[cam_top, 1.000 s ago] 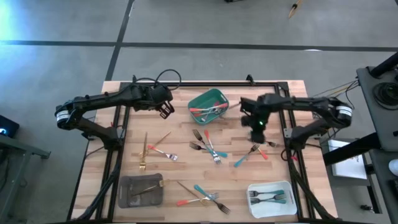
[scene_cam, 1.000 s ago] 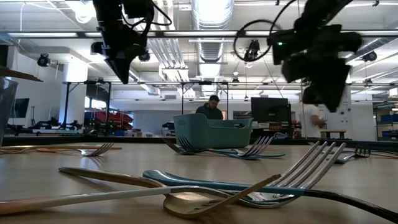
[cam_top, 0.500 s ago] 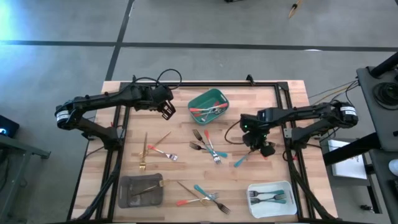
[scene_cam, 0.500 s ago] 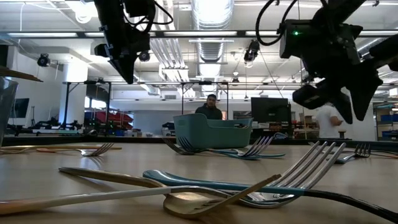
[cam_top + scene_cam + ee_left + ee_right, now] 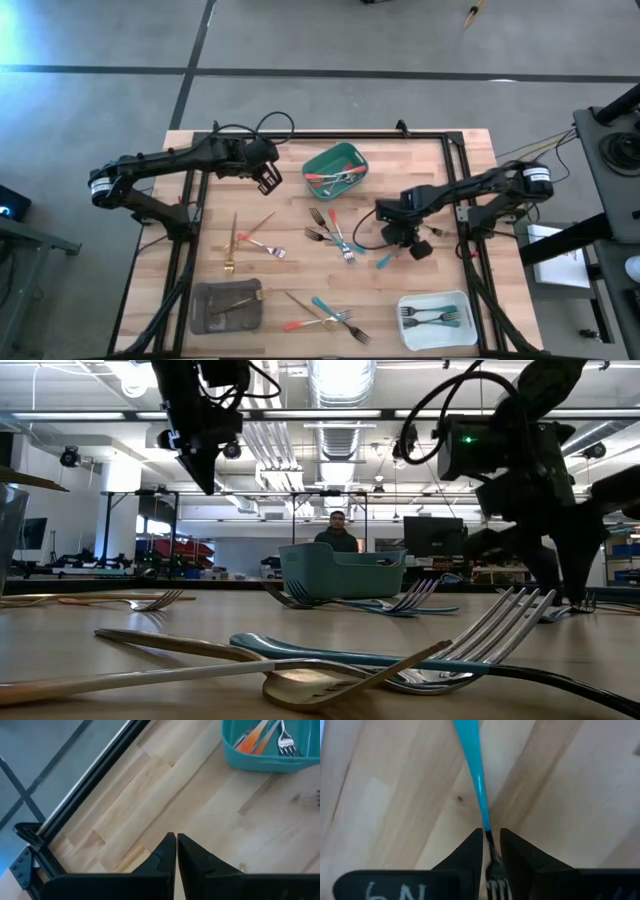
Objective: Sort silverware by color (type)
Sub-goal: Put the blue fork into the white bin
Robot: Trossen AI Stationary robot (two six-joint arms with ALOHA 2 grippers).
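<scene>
teal-handled fork (image 5: 479, 790) lies on the wooden table (image 5: 280, 260) right of centre, its neck between the right gripper's (image 5: 491, 851) narrowly parted fingers, while the left gripper (image 5: 176, 851) hangs shut near the green tray (image 5: 335, 168).

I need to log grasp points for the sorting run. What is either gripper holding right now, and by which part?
The right gripper is closed on a teal-handled fork, at the neck where handle meets metal. The left gripper is shut and empty.
</scene>
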